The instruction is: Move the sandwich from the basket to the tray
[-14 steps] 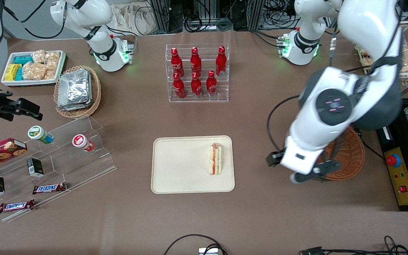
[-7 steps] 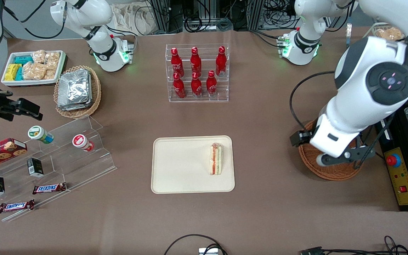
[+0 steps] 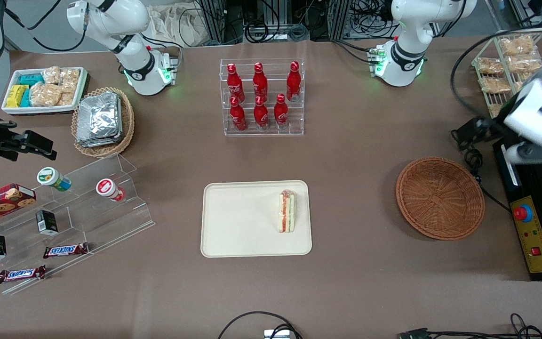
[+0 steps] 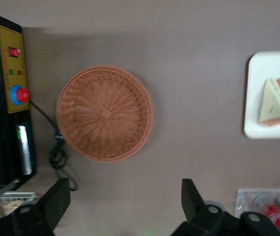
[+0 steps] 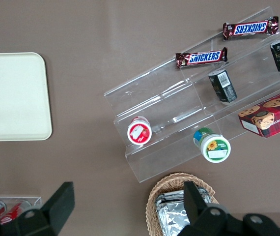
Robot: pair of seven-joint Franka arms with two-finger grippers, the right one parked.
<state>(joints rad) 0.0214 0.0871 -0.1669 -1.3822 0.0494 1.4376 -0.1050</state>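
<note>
The sandwich (image 3: 286, 211) lies on the cream tray (image 3: 233, 221), near the tray edge that faces the working arm's end of the table. It also shows in the left wrist view (image 4: 276, 102) on the tray (image 4: 255, 73). The reddish-brown basket (image 3: 439, 197) is empty; the left wrist view shows it (image 4: 104, 113) from above. My left gripper (image 3: 534, 153) hangs high over the table edge at the working arm's end, beside the basket and farther from the front camera. In its own view the gripper (image 4: 124, 201) is open and empty.
A clear rack of red bottles (image 3: 261, 96) stands farther from the front camera than the tray. A wire rack of snacks (image 3: 511, 61) and a black control box (image 3: 530, 226) sit at the working arm's end. A clear stand (image 3: 87, 207) and foil basket (image 3: 103, 121) lie toward the parked arm's end.
The left arm has risen and drawn away from above the basket toward its own end of the table, uncovering the empty basket. The sandwich has stayed on the tray.
</note>
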